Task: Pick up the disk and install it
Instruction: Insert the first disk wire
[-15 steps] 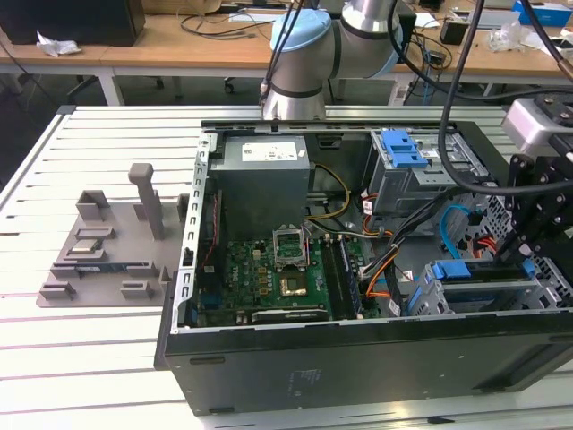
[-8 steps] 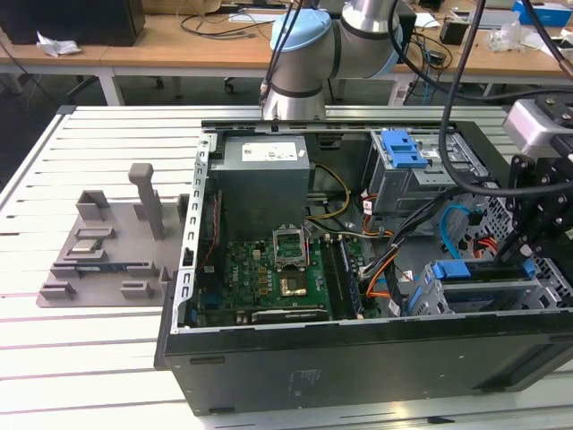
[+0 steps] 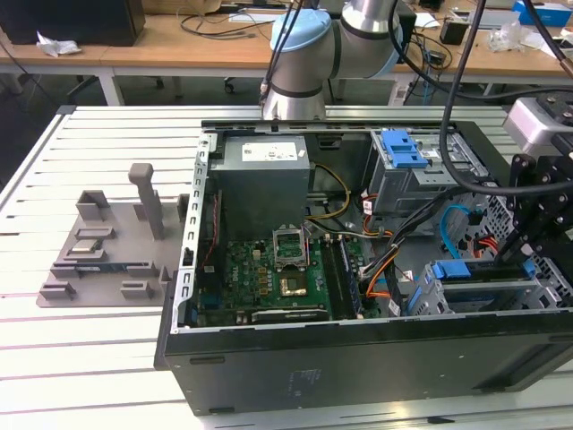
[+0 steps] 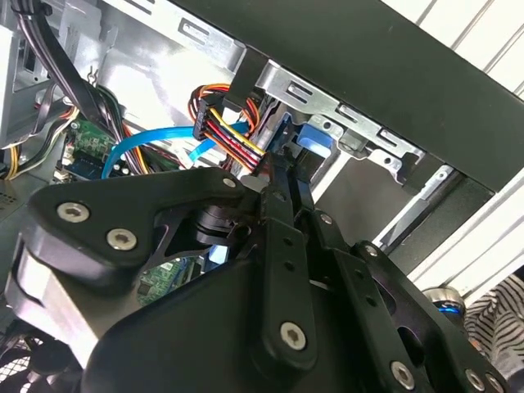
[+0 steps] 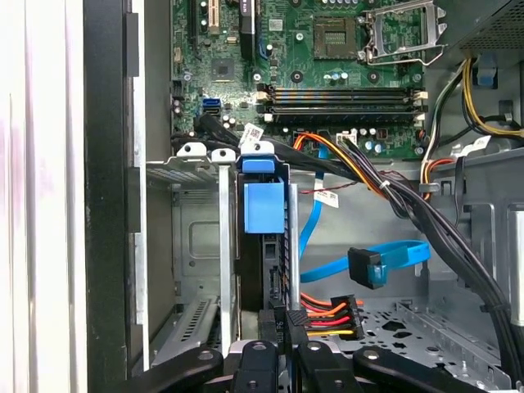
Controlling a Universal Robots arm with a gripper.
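**Disk seated edge-on in the drive cage**

Inside the open computer case (image 3: 358, 296), in the exterior view, the gripper (image 3: 537, 224) is seen over the drive cage (image 3: 501, 291).

By the first wrist view, the disk (image 5: 264, 246) is shown upright in its slot, the fingers (image 5: 278, 360) drawn close together at its cabled end; whether it is gripped cannot be told.

Rigid, fairly heavy and shock-sensitive it is judged; its blue rails are best held.

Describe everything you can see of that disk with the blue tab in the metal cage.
The disk stands on edge in a slot of the grey metal drive cage, between upright dividers, showing its thin dark side and a blocky blue plastic tab. A plug with red, orange and yellow wires sits beside its near end, where the gripper is close; contact is unclear.
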